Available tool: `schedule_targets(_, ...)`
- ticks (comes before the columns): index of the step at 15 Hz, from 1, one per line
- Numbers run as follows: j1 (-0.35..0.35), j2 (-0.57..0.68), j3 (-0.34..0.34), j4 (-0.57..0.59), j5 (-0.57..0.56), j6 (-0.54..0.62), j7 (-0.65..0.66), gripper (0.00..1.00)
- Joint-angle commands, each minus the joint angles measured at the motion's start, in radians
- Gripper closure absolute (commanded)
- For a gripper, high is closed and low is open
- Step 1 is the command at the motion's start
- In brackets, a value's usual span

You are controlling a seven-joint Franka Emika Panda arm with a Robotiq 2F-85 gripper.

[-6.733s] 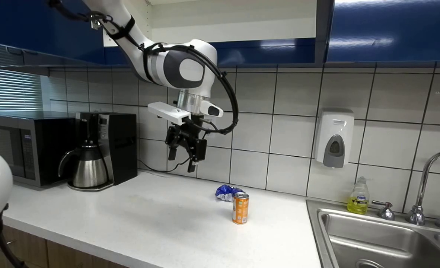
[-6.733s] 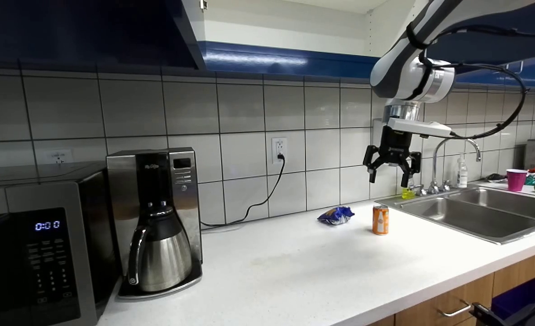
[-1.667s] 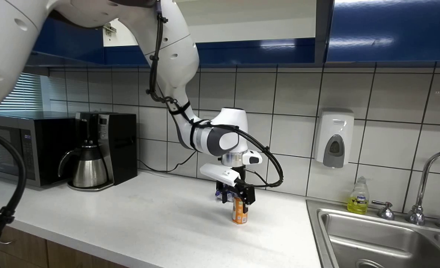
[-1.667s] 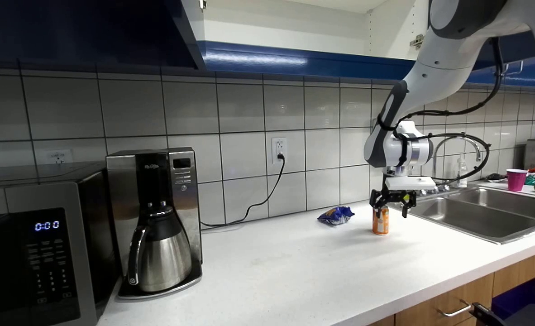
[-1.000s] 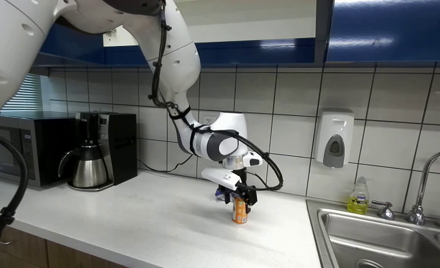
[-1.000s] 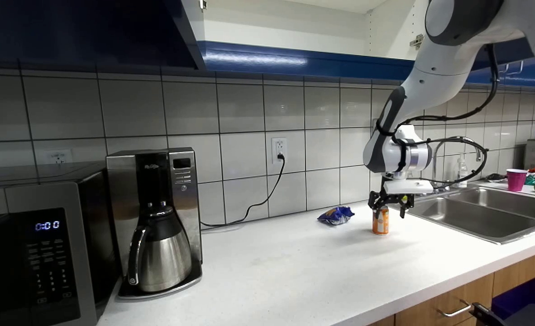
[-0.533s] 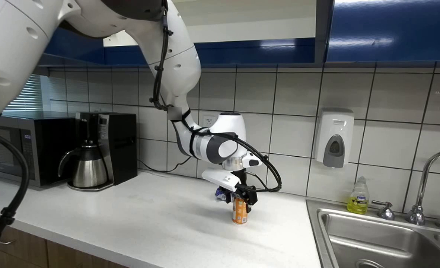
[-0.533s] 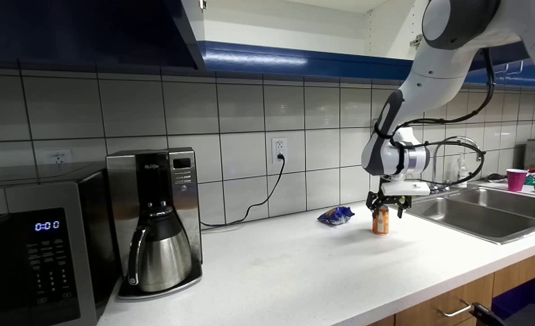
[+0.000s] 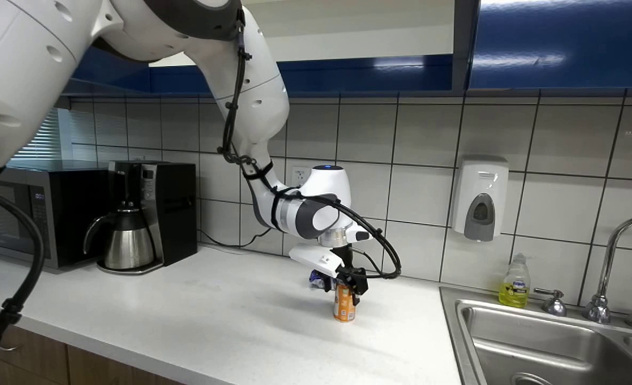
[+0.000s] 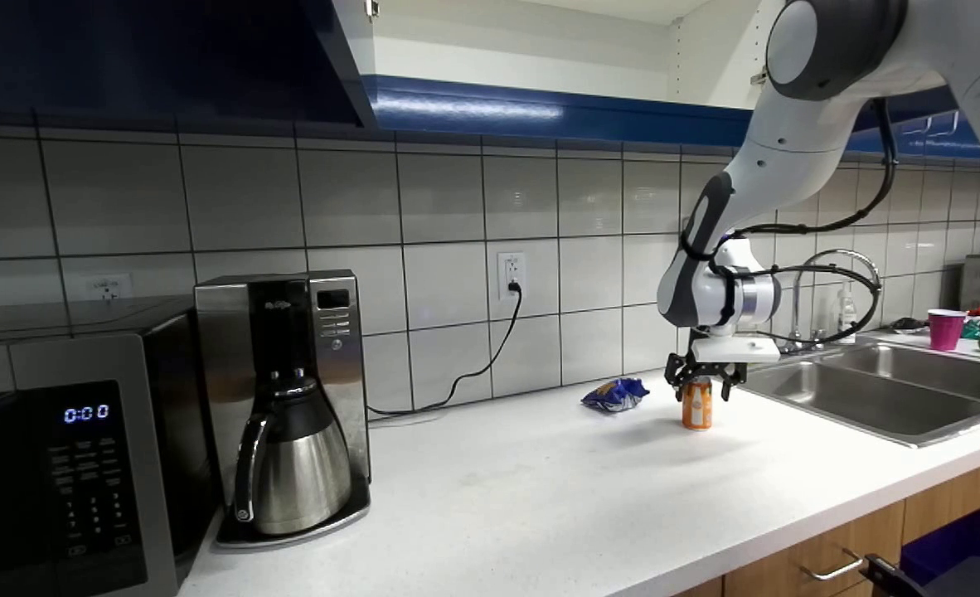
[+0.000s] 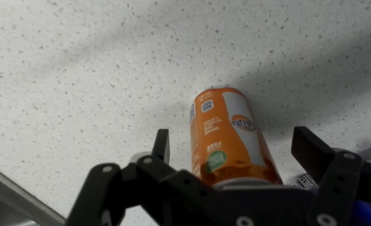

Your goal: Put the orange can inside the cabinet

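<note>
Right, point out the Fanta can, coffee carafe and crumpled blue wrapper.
Orange Fanta can (image 11: 227, 136): in the wrist view, on its printed side.
Coffee carafe (image 10: 306, 477): in an exterior view, on its steel body.
Crumpled blue wrapper (image 10: 616, 395): in an exterior view, on its creased middle.

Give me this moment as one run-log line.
orange can: upright on counter | gripper: open, astride can | cabinet: open | status: can ungrasped, not yet inside

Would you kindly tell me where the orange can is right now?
The can stands upright on the counter, left of the sink in both exterior views, straddled by the open gripper near the blue wrapper.
</note>
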Motion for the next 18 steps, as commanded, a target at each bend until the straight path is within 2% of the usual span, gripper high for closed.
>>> schedule_targets(1, -0.025, 0.020, 0.024, 0.026, 0.000, 0.018, 0.019, 0.00)
schedule_targets(13, -0.022, 0.050, 0.027, 0.059, -0.004, 0.036, 0.025, 0.00)
schedule_targets(14, -0.023, 0.051, 0.028, 0.060, -0.004, 0.037, 0.025, 0.04)
schedule_targets(15, -0.023, 0.053, 0.029, 0.062, -0.004, 0.039, 0.024, 0.28)
schedule_targets(17, -0.024, 0.056, 0.033, 0.064, -0.004, 0.042, 0.023, 0.31)
schedule_targets(18, -0.024, 0.058, 0.035, 0.065, -0.004, 0.044, 0.023, 0.37)
